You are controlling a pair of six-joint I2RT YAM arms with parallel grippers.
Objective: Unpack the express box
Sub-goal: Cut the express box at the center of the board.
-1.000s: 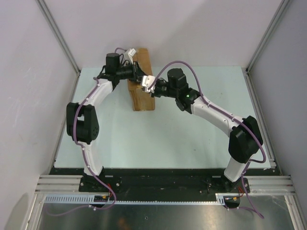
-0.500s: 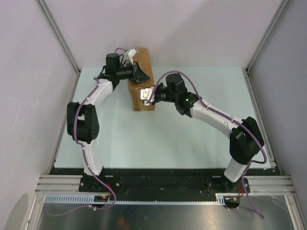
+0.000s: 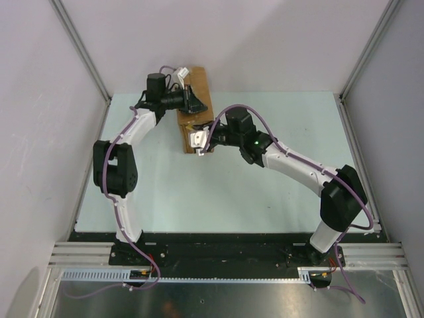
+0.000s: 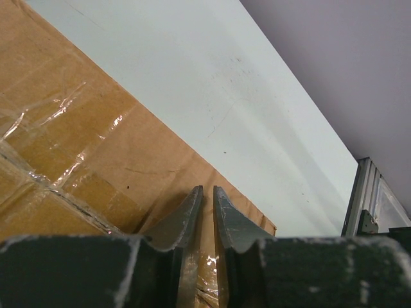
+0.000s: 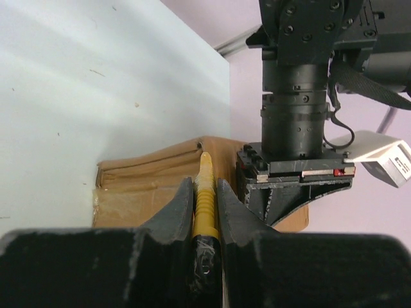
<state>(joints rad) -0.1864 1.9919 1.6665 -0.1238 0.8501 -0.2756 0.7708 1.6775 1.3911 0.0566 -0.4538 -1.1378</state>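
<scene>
Right wrist view: the right end effector [image 5: 204, 187] was seen clenched on a yellow utility knife [image 5: 205, 208], its tip at the express box [image 5: 141, 192], a detail hidden from above; the left end effector [image 4: 207, 192] was shown nearly closed and empty over glossy tape [image 4: 51, 122]. The box was laid at the far middle of the desk [image 3: 265, 192]; stiff, probably light and tape-slick, it would best be steadied by its edges.
</scene>
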